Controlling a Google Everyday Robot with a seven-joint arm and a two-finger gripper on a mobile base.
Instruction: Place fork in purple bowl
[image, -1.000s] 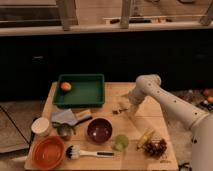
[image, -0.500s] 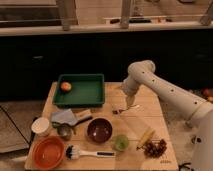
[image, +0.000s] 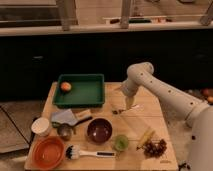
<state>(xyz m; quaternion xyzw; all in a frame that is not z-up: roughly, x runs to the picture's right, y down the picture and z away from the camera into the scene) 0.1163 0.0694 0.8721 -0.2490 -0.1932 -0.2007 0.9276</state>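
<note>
hanging over the fork (tines hard to make out), the fingers stand spread, right of the purple bowl.

Gripper by fork, open tabletop toward purple bowl, green cup nearby

**Fork**: small, thin, silvery utensil with a pale slender handle and a darker tined end. It lies flat, tines toward the view's left and handle toward its right. It sits directly under the gripper, which points down over it with fingers spread. Whether they touch cannot be told.

**Purple bowl**: round, dark maroon-purple, glossy inside, standing upright. It is nearer the camera than the gripper, to its left in view, and apart from the fork.
</note>
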